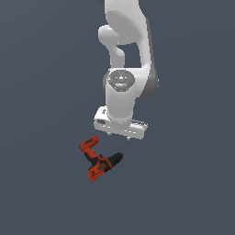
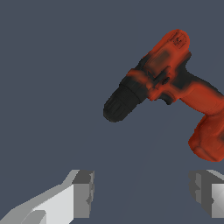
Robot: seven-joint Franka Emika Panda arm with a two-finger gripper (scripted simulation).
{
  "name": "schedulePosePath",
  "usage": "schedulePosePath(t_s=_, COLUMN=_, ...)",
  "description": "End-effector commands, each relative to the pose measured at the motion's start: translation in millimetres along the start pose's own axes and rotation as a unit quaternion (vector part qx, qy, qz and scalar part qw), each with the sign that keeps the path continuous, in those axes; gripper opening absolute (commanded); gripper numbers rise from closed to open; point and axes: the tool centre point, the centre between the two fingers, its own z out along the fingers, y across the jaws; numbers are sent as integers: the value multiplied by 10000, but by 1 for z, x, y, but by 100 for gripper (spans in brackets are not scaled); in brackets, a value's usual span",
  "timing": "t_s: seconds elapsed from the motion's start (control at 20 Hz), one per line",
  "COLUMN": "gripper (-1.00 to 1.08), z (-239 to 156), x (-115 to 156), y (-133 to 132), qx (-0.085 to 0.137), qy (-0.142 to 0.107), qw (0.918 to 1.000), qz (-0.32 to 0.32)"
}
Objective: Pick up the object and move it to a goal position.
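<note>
Drill [image 1: 97, 160] lies flat, chuck [image 1: 117, 158] pointing toward exterior view's right.

I see one plain, dark slate-blue floor [image 1: 41, 193] with no edge, seam or marking on it in either view. The only thing lying on it is the drill [image 1: 98, 159], on its side. In the exterior view its black chuck points toward the exterior view's right, and its red-orange handle angles up and toward the exterior view's left.
</note>
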Motion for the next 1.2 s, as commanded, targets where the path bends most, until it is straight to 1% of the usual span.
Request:
schedulePosePath(t_s=0.0, gripper=68, z=8, x=6, y=-1, qx=-43, qy=-3, qw=9995, qz=322)
schedulePosePath(t_s=0.2, gripper=68, z=21, x=16, y=-2, qx=-119, qy=4, qw=9965, qz=832)
schedulePosePath(t_s=0.45, gripper=68, z=37, x=28, y=-3, qx=-223, qy=31, qw=9891, qz=1454)
schedulePosePath(t_s=0.65, gripper=68, z=51, x=37, y=-5, qx=-310, qy=70, qw=9805, qz=1939)
schedulePosePath(t_s=0.85, gripper=68, z=64, x=44, y=-6, qx=-396, qy=121, qw=9701, qz=2391)
schedulePosePath(t_s=1.15, gripper=68, z=78, x=52, y=-8, qx=-492, qy=195, qw=9561, qz=2881)
